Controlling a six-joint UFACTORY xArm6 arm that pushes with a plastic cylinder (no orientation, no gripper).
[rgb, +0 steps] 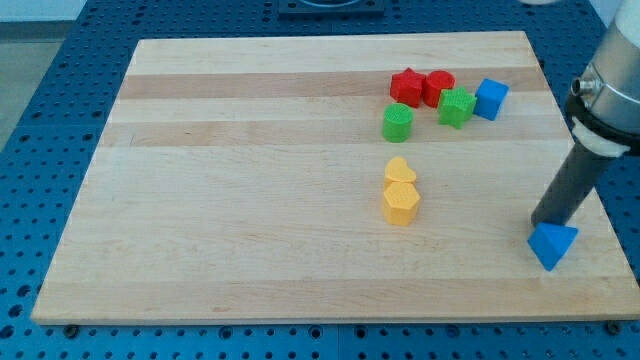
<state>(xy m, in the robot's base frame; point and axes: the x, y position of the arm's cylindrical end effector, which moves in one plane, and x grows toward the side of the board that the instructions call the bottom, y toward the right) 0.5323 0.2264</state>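
My tip (546, 224) comes down at the view's right, near the board's right edge. It touches or nearly touches the top of a blue triangular block (552, 244) lying just below it. Far to the left, in the middle of the board, a yellow heart-shaped block (400, 171) sits right above a yellow hexagonal block (401, 203). Up at the view's top right is a cluster: a red star-like block (405, 87), a red block (438, 87), a green block (457, 106), a blue cube (490, 99) and a green cylinder-like block (397, 123).
The wooden board (250, 200) lies on a blue perforated table (60, 120). The arm's pale body (615, 85) looms over the board's right edge.
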